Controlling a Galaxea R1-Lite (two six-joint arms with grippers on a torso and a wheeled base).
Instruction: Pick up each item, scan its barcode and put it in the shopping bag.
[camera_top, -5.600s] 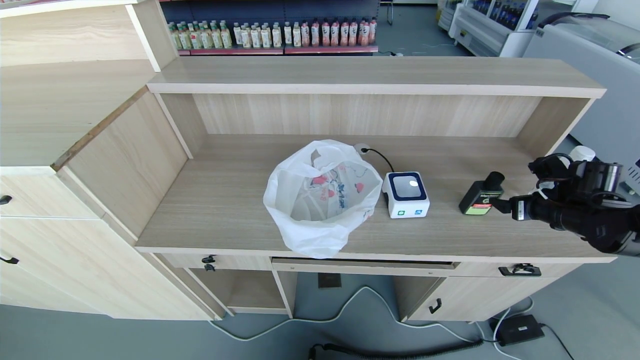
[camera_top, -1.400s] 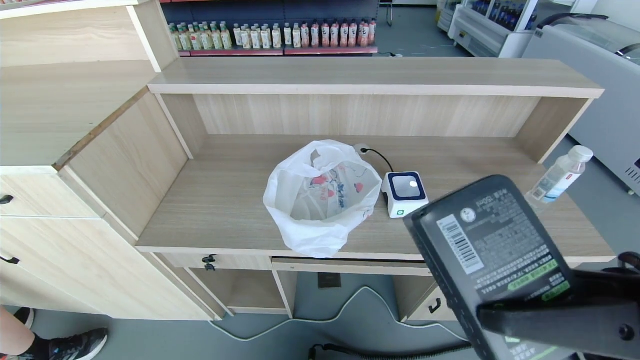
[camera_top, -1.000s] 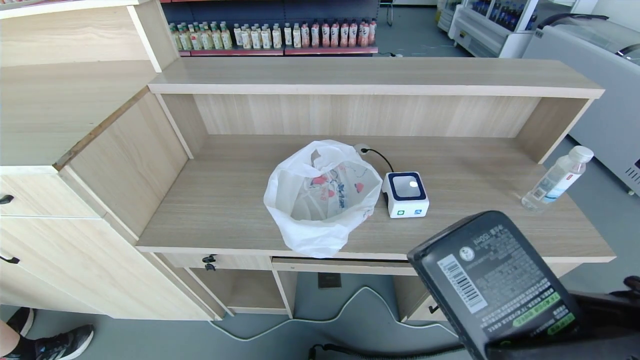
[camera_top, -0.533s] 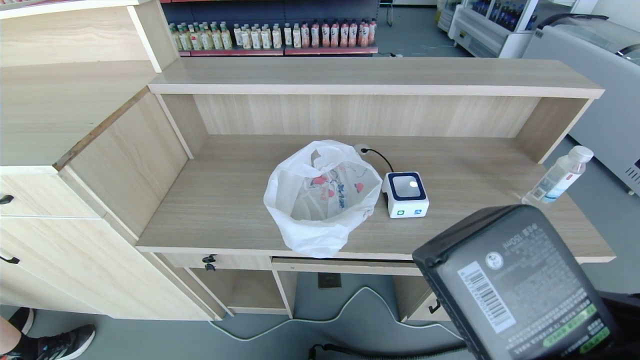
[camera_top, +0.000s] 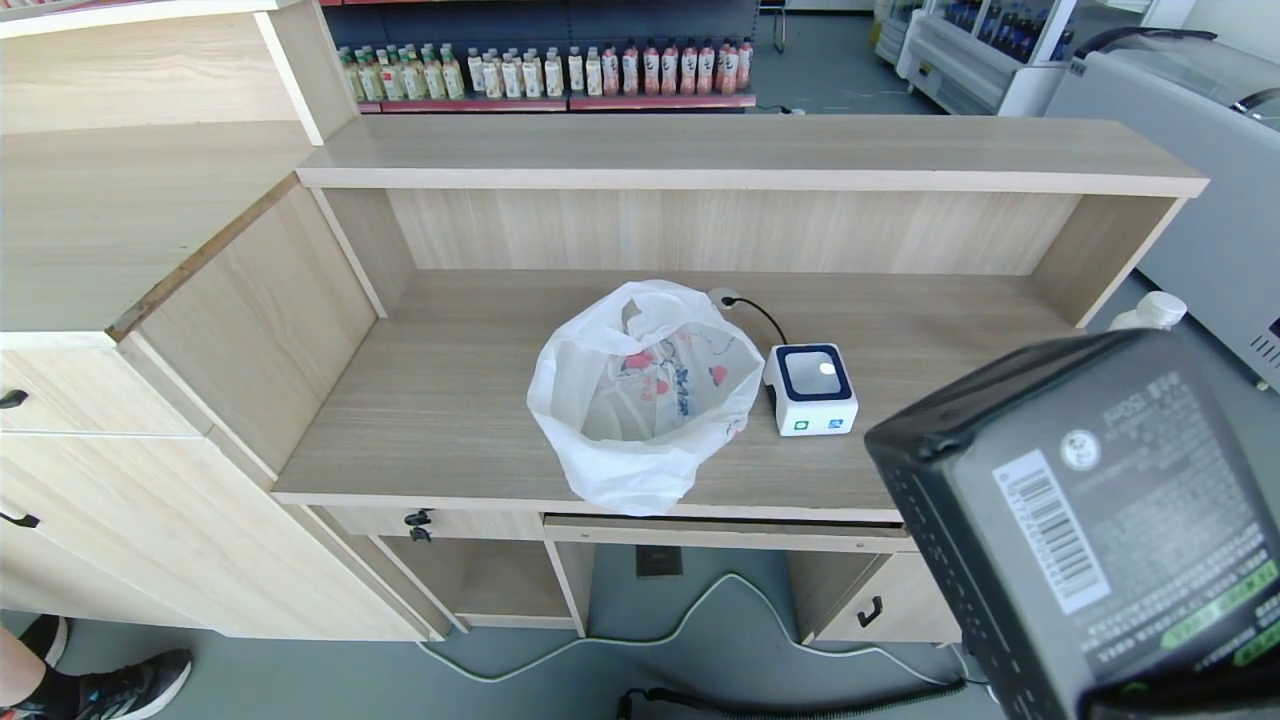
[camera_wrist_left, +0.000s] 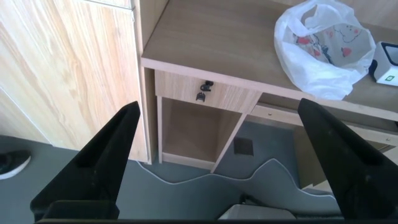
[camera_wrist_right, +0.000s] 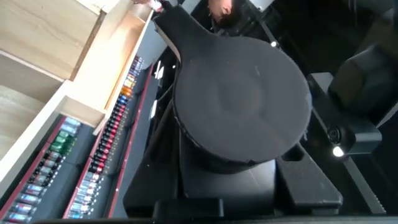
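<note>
Black bottle (camera_top: 1090, 520) has swung up and to the right since half a second ago, looming larger and covering the clear bottle (camera_top: 1155, 308) except its cap. Right gripper (camera_wrist_right: 230, 186) fingers clamp the black bottle's body, holding it in the air off the front right of the counter (camera_top: 450, 400), with the barcode label (camera_top: 1048, 530) toward the head camera. Left gripper (camera_wrist_left: 217, 155) fingers are wide and empty, held higher than the counter top, before the counter. Scanner (camera_top: 812, 388) sits just right of the white bag (camera_top: 640, 400).

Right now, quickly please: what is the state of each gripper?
Left gripper: open, holding nothing.
Right gripper: closed on the black plastic bottle with a white barcode label.
</note>
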